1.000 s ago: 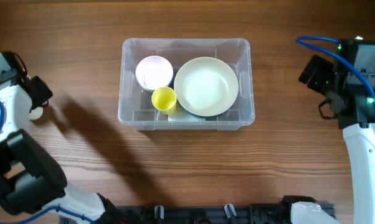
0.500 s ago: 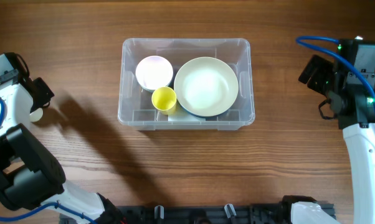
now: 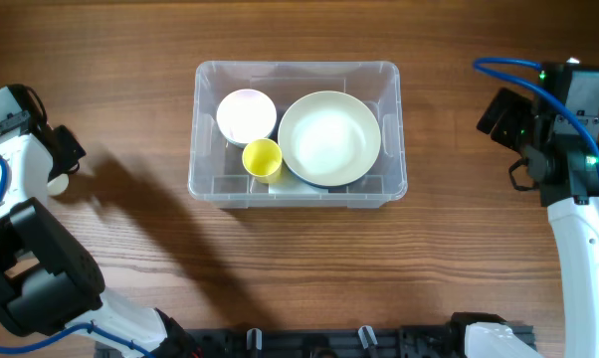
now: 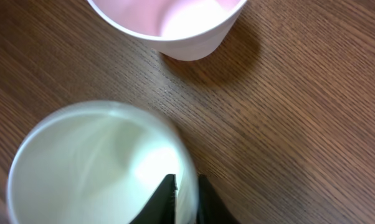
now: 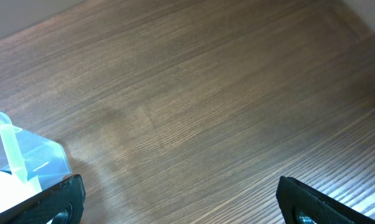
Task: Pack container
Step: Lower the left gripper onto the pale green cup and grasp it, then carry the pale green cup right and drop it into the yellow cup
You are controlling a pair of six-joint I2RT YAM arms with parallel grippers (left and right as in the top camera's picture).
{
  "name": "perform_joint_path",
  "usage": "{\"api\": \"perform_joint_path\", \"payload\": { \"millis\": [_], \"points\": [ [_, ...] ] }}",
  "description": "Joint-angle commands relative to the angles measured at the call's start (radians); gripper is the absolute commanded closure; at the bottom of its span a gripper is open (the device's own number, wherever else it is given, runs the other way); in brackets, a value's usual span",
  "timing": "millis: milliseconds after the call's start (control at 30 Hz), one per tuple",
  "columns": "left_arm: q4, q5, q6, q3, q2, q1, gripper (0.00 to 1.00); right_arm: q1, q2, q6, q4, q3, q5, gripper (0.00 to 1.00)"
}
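The container [image 3: 391,89], a large clear bin, sits mid-table. It holds a big pale green bowl [image 3: 329,137], a small pinkish-white bowl [image 3: 246,114] and a yellow cup [image 3: 262,157]. My left gripper [image 4: 186,200] is at the far left edge, shut on the rim of a pale green cup [image 4: 94,162], one finger inside and one outside. The cup shows in part in the overhead view [image 3: 57,182]. A pink cup [image 4: 169,25] stands just beyond it. My right gripper [image 5: 181,205] is open and empty over bare wood to the right of the container, whose corner [image 5: 25,155] shows.
The right arm [image 3: 568,149] stands along the right edge. The left arm [image 3: 21,249] fills the lower left corner and hides the pink cup from above. Bare wood lies between the left cups and the bin.
The left arm has shifted slightly at the left edge; the pale green cup stays in about the same place. The right arm and the bin's contents have not moved.
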Motion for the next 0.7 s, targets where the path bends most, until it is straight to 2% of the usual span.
{"api": "perform_joint_path", "payload": {
  "millis": [0,200,367,567,667],
  "points": [
    [-0.006,-0.023,0.009,0.002,0.004,0.003,0.96,0.000,-0.002,0.012,0.003,0.012,0.020,0.00],
    [-0.010,-0.019,0.004,0.002,-0.003,-0.006,0.96,0.000,-0.002,0.012,0.003,0.012,0.020,0.00],
    [-0.058,-0.019,0.005,0.011,-0.086,-0.056,0.96,0.000,-0.002,0.012,0.003,0.012,0.020,0.00],
    [-0.118,-0.018,0.005,0.049,-0.266,-0.183,0.96,0.000,-0.002,0.012,0.003,0.012,0.021,0.00],
    [-0.127,-0.018,0.005,0.051,-0.382,-0.290,0.96,0.000,-0.002,0.012,0.003,0.012,0.020,0.00]
  ]
}}
